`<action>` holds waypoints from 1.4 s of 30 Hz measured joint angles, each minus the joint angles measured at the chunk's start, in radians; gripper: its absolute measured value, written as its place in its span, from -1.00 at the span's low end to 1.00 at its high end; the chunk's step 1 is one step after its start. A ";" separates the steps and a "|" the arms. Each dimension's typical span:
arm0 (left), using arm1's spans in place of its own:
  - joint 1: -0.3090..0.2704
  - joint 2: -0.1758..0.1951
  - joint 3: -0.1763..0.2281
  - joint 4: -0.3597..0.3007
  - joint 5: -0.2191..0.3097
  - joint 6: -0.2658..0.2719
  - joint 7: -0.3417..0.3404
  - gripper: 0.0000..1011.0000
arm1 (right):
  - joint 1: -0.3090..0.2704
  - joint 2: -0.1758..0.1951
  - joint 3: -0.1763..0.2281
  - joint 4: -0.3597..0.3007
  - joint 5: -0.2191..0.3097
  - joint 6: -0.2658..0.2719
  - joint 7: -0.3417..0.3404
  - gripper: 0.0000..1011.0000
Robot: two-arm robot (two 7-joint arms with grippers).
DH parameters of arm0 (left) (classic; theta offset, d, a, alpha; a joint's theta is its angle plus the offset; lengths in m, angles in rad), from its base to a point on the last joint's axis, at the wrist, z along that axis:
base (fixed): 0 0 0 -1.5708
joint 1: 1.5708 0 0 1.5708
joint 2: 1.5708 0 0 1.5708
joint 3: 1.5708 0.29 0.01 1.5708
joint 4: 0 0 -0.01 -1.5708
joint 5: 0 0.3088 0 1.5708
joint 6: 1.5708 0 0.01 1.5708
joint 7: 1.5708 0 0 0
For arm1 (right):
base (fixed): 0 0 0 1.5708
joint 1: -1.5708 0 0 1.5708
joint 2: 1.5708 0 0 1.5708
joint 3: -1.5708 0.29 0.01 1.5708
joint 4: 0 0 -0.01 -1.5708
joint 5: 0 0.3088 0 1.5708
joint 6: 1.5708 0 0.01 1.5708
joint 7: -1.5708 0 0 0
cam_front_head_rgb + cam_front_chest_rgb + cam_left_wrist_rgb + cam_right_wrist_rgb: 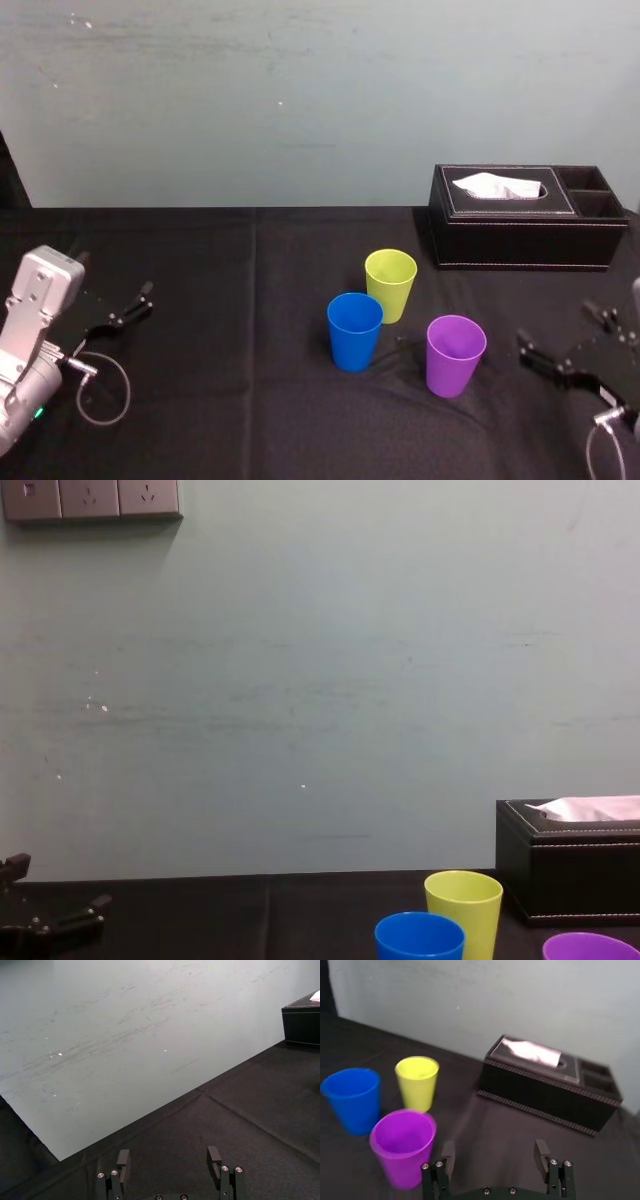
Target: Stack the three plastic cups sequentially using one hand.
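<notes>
Three plastic cups stand upright and mouth-up on a table [220,300] covered in black cloth, none set inside another. The yellow-green cup [390,283] is farthest from the robot. The blue cup [354,330] stands just beside it, nearer the robot and to the left, and the right wrist view shows a narrow gap between the two. The purple cup [455,354] stands nearest the robot and furthest right, apart from both others. Behind the cups, toward the far right of the table and against the pale wall [300,90], lies a black tissue box [520,235] with a white tissue [497,186] in its slot and open compartments at its right end. The right gripper [557,325] is low over the cloth at the table's right edge, to the right of the purple cup and not touching it. Its fingers [541,1150] are spread apart with nothing between them, and the purple cup [403,1146] is the nearest cup ahead of it, with the blue cup [353,1099] and yellow-green cup [417,1081] beyond. The left gripper [135,303] sits at the table's left edge, well apart from the cups, with a grey cable [100,385] looped beside it. Its fingers [123,1158] are likewise spread and empty above bare cloth.
</notes>
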 joint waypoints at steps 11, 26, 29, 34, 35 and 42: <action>0.000 0.000 0.000 0.000 0.000 0.000 0.000 0.98 | -0.136 0.002 0.027 -0.118 0.062 0.087 0.044 0.99; 0.000 0.000 0.000 0.000 0.000 0.000 0.000 0.98 | -0.098 -0.078 -0.037 -0.097 0.000 0.116 0.069 0.99; 0.000 0.000 0.000 0.000 0.000 0.000 0.000 0.98 | -0.085 -0.095 -0.045 -0.083 -0.012 0.120 0.075 0.99; 0.000 0.000 0.000 0.000 0.000 0.000 0.000 0.98 | -0.067 -0.121 -0.054 -0.061 -0.031 0.119 0.080 0.99; 0.000 0.000 0.000 0.000 0.000 0.000 0.000 0.98 | -0.063 -0.129 -0.055 -0.053 -0.036 0.117 0.080 0.99; 0.000 0.000 0.000 0.000 0.000 0.000 0.000 0.98 | -0.044 -0.167 -0.051 -0.024 -0.057 0.102 0.080 0.99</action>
